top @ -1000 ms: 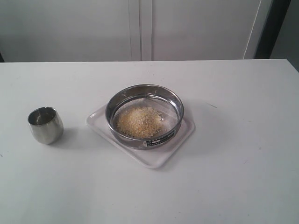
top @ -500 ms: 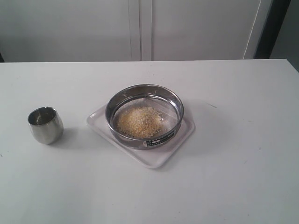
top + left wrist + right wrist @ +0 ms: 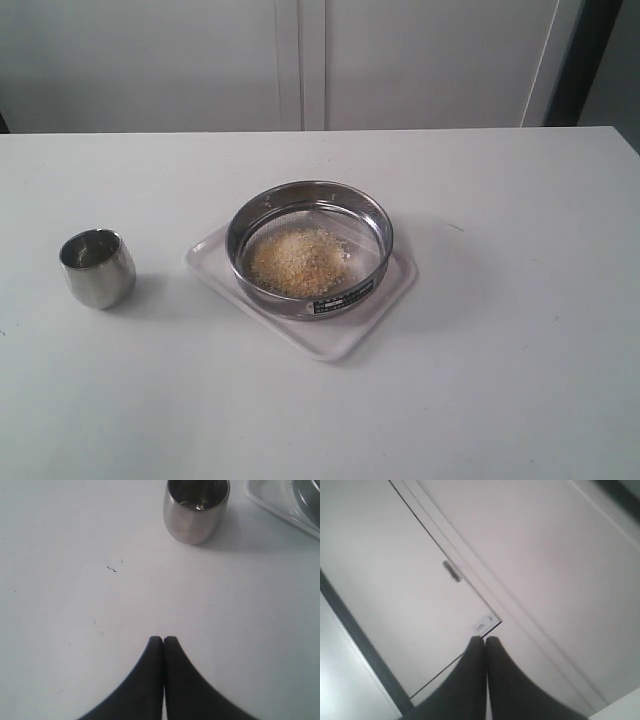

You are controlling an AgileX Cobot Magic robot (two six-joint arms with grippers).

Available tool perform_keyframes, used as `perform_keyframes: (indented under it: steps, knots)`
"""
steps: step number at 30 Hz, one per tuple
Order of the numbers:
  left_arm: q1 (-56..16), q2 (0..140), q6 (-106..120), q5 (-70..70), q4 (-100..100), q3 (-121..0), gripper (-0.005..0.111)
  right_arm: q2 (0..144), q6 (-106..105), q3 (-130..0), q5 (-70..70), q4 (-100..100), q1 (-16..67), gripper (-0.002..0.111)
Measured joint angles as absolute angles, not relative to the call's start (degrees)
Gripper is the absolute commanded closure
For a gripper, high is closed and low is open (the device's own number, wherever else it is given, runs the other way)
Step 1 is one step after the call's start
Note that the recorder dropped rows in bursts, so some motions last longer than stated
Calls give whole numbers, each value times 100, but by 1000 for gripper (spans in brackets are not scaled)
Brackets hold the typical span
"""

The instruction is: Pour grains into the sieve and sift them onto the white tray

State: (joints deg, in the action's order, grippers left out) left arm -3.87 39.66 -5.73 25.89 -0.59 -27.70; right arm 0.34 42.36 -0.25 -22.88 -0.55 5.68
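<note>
A white table (image 3: 500, 300) stands before pale cabinet doors (image 3: 420, 60). The label (image 3: 335, 303) on the round steel sieve (image 3: 310, 250) is too small to read. The left wrist view cuts off the white tray (image 3: 335, 340). Beige grains (image 3: 298, 260) are heaped on the sieve's mesh, and the sieve sits on the tray. The left gripper (image 3: 163, 640) has its dark fingers pressed together, with a rounded steel cup (image 3: 196, 507) between it and the tray. The right gripper (image 3: 484, 640), its fingers also together, faces the cabinet.

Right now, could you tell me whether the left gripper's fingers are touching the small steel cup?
Apart. The left wrist view shows a wide stretch of bare table between the shut left gripper and the small steel cup.
</note>
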Motion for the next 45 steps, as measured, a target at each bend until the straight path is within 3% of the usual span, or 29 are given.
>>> perform_keyframes:
  steps: [8,26,45]
  knots:
    - [-387,3966,-573,2589,-59,-2770,107,234,4537,-371,-2310,-395,568,108]
    - [-387,3966,-573,2599,-59,-2770,107,2363,3701,-1459,-2003,-1642,568,108]
    - [-387,3966,-573,2599,-59,-2770,107,4572,3644,-2865,0,-3272,568,108]
